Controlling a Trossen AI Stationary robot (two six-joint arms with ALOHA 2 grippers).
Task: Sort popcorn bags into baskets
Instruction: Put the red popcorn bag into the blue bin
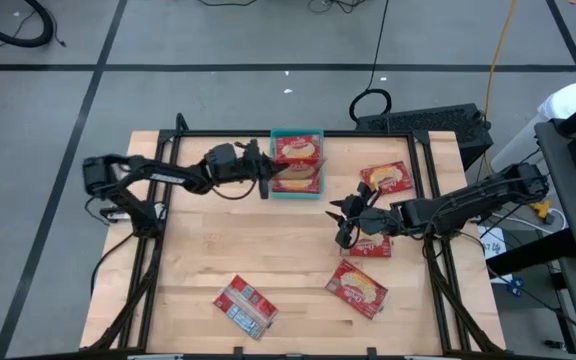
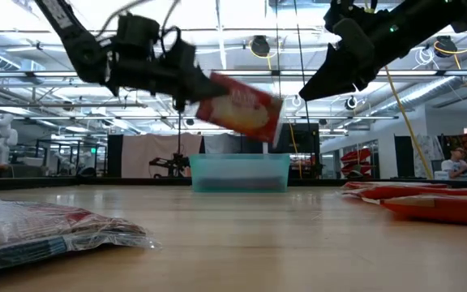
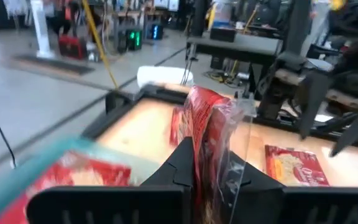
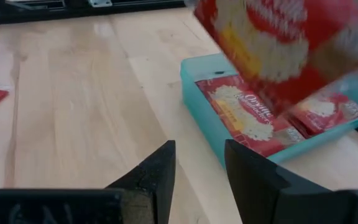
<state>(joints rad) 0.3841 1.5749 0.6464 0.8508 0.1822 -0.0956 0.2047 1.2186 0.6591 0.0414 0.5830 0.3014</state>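
Two arms show from above, with the teal basket [image 1: 297,133] at the far edge of the tabletop [image 1: 208,250]. The left hand [image 1: 265,176] is at the basket's left rim, pinching a red popcorn bag [image 1: 298,176] that hangs over the basket's near half, above a second bag [image 1: 297,149] lying flat inside. The right hand [image 1: 340,222] hovers well to the right of the basket and nearer, above a bag [image 1: 376,245] lying on the wood; three more bags [image 1: 388,178] [image 1: 359,286] [image 1: 244,304] lie farther from the basket.

From table height, the held bag [image 2: 240,106] is clear of the basket [image 2: 239,172], lifted above its rim and tilted, its long axis sloping down to the right away from the left hand [image 2: 186,92]. This height cannot be read from above.

Past the left wrist, the fingers [image 3: 182,165] clamp the bag [image 3: 209,134] edge-on, its long axis running away from the hand.

Past the right wrist, that hand's fingers [image 4: 156,171] stand parted with nothing between them; beyond, the held bag [image 4: 291,46] hangs over the basket [image 4: 199,102], where two bags [image 4: 244,115] [image 4: 328,109] lie.
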